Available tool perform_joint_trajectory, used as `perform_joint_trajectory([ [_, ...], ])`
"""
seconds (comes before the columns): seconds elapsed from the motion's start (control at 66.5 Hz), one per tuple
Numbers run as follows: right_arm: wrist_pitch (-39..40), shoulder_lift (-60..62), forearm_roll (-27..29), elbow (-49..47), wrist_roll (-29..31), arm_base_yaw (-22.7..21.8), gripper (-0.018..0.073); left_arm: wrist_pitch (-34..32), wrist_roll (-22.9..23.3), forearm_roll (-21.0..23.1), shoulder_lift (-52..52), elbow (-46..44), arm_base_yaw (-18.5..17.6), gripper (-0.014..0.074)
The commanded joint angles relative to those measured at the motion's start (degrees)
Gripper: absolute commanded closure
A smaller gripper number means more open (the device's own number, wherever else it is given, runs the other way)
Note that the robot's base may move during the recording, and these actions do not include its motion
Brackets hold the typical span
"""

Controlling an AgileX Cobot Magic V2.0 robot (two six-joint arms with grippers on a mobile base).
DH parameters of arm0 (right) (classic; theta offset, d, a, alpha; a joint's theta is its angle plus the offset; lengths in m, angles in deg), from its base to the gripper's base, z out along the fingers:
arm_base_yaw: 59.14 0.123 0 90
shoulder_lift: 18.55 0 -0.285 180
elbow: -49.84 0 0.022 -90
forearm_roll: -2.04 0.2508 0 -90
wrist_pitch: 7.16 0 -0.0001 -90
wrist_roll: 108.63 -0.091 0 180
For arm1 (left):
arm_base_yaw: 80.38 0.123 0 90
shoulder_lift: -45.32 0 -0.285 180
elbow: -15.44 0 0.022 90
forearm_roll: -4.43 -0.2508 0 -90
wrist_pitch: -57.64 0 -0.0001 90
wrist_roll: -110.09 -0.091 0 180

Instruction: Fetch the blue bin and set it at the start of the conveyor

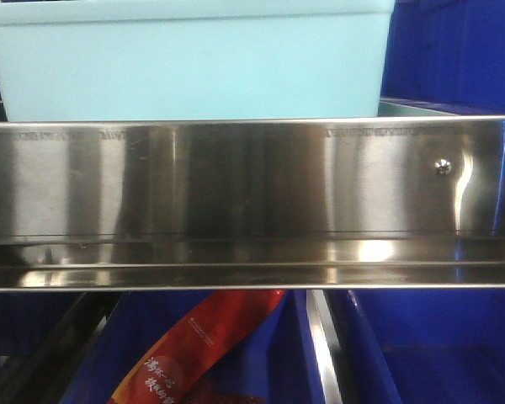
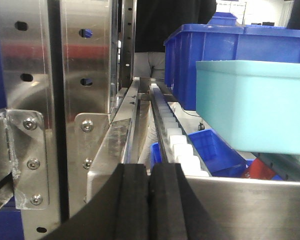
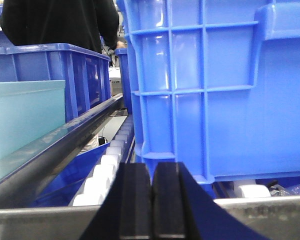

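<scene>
Blue bin [image 1: 189, 63] sits on the upper shelf, directly behind the stainless-steel shelf rail [image 1: 252, 202], upright, its front wall facing the front camera. Not lifted, not touched by either hand. From the left wrist view it shows at right, pale against the dark blue ribbed bins [image 2: 210, 55] behind it; from the right wrist view only its end shows at the left edge.

Left hand [image 2: 150, 205]: black pads pressed together, nothing between them, low at the shelf edge beside the perforated steel upright [image 2: 85, 60]. Right hand [image 3: 151, 205]: pads likewise together, empty, sitting just under a large dark blue ribbed crate [image 3: 215, 90].

White rollers [image 3: 102, 175] run back along the shelf lane (probably so bins slide forward to the rail, which stops them).

Lower shelf holds more dark blue bins, one with a red packet [image 1: 194, 345].

Conveyor start not in any view. Judgement: fetch stage, grasp not begun; both hands would need to part to take the rim.
</scene>
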Motion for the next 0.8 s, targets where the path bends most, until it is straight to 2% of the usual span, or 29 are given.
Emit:
perform_joint_trajectory([
  [0.0,1.3,0.2,0.1,0.0,0.2,0.1,0.0721,-1.1,0.0,0.2,0.2,-0.2,0.0,0.0707],
  [0.451,1.3,0.2,0.1,0.0,0.2,0.1,0.0721,-1.4,0.0,0.2,0.2,-0.2,0.0,0.0707],
  [0.782,2.5,0.2,0.1,0.0,0.2,0.1,0.0721,-5.9,0.0,0.2,0.2,-0.2,0.0,0.0707],
])
